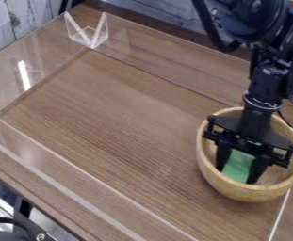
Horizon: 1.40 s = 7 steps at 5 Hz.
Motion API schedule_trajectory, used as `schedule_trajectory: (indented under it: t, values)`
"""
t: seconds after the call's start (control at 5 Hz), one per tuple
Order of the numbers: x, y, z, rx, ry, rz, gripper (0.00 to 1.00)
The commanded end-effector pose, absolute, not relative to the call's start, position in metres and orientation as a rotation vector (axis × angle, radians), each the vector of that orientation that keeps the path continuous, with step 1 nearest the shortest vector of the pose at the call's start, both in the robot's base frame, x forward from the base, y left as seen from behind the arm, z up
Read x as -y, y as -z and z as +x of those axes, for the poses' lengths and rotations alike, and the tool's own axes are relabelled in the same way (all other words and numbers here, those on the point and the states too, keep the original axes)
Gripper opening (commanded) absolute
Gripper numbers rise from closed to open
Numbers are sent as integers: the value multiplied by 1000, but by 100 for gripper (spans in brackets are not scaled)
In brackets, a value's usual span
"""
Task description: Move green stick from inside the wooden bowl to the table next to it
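Gripper (252, 162) clamps one green stick (244, 167) in one wooden bowl (224, 181).

- Clear acrylic walls (60, 179) edge the dark wood-grain worktop (111, 113) — glare streaks on the left panel.
- A clear angled bracket (86, 31) stands at the far corner.
- Beyond — a pale wall (149, 11).

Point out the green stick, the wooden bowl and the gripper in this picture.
green stick (242, 168), camera view, on its visible flat green face.
wooden bowl (224, 178), camera view, on its near left rim.
gripper (252, 160), camera view, midway between its fingertips.
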<state>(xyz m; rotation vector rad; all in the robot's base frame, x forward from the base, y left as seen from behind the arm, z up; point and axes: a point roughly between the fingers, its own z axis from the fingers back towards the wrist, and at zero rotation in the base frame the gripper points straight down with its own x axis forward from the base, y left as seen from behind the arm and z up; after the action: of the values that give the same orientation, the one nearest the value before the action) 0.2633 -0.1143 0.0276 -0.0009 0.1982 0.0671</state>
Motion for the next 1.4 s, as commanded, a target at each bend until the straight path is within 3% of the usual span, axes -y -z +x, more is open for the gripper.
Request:
schedule_trajectory:
  t: [0.0,0.4,0.6,0.8,1.2]
  values:
    - [115,-48,273,-149,-69,-33,0]
    - [116,-62,275,-148,-60,-54,0]
    - [115,-79,278,-124,-54,-77,0]
    - [108,-112,286,-83,-61,-122,0]
    - [42,-171,300,5,-136,-186,0]
